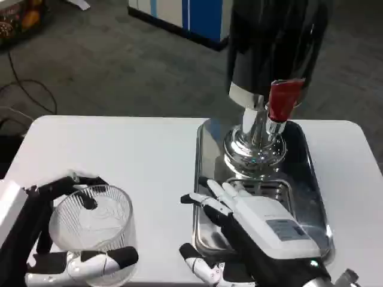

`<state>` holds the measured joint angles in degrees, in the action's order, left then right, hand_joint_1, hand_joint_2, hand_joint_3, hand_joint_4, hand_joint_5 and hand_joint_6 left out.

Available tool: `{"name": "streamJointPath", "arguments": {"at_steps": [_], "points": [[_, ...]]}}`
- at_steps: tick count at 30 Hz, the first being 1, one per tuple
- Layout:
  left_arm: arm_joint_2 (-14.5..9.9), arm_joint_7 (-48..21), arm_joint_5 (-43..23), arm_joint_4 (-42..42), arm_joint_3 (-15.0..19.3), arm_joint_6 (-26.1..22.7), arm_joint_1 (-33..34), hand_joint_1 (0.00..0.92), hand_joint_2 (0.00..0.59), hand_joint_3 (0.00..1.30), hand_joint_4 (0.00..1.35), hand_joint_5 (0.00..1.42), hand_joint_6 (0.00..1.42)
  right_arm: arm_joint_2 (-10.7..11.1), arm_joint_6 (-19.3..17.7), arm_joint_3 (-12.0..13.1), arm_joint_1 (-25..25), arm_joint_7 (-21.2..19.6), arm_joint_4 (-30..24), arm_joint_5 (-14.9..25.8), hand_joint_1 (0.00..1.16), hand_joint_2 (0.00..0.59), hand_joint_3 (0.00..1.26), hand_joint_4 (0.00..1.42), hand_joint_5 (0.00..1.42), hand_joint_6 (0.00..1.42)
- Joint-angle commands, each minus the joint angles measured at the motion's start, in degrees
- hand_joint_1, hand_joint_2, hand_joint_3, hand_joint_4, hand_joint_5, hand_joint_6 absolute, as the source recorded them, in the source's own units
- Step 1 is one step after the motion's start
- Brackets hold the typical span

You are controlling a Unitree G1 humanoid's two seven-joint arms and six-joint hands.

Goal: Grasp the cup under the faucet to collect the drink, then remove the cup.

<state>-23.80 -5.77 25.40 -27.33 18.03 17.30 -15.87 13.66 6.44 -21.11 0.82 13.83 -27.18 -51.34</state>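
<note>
Cup [91, 230] in left hand's [72, 251] fingers — right hand [251, 230] spread, empty, over tray [311, 173].

White-backed robot hand [263, 224], black-and-white fingers [206, 202]

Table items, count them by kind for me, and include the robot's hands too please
Clear cup: 1
Drink dispenser with red faucet handle: 1
Shiny metal tray: 1
Robot hands: 2, left hand holding the cup, right hand over the tray
Total: 5
</note>
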Motion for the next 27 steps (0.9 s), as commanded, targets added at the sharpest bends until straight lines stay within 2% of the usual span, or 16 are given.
{"name": "streamJointPath", "arguments": {"at_steps": [1,14,27], "points": [[-0.50,0.69,-0.46,0.21,0.36,0.68,0.74,0.585,0.000,1.02,1.12,1.28,1.42,-0.04,0.39,0.07,0.22,0.29,0.18,-0.30,0.39,0.438,0.18,0.00,0.00,0.00],[-0.16,0.67,0.13,0.33,-1.66,0.63,1.90,0.585,0.000,1.02,1.12,1.28,1.42,0.84,0.47,1.23,-1.61,0.28,-1.17,0.07,0.39,0.438,0.18,0.00,0.00,0.00],[0.17,0.85,1.14,0.79,-4.21,-0.37,4.84,0.585,0.000,1.02,1.12,1.28,1.42,2.97,0.90,6.66,-5.22,0.90,-4.83,2.18,0.39,0.428,0.18,0.00,0.00,0.00]]}}
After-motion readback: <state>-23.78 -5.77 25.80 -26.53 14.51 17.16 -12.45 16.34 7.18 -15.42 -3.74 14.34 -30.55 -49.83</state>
